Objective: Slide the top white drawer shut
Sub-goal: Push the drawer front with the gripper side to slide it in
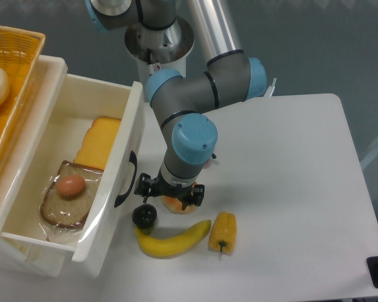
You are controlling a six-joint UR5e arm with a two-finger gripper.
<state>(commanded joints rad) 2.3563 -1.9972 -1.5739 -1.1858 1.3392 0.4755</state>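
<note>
The top white drawer stands pulled out, open to the camera. Its flat front panel faces right and carries a black arched handle. Inside lie a wrapped slice of brown bread with an egg on it and an orange-yellow slice. My gripper hangs under the blue wrist, just right of the handle and apart from it. The fingers show below the wrist, and a small orange thing shows under them.
An orange woven basket sits at the top left, over the drawer's far edge. A black round object, a banana and a yellow pepper lie on the white table just below the gripper.
</note>
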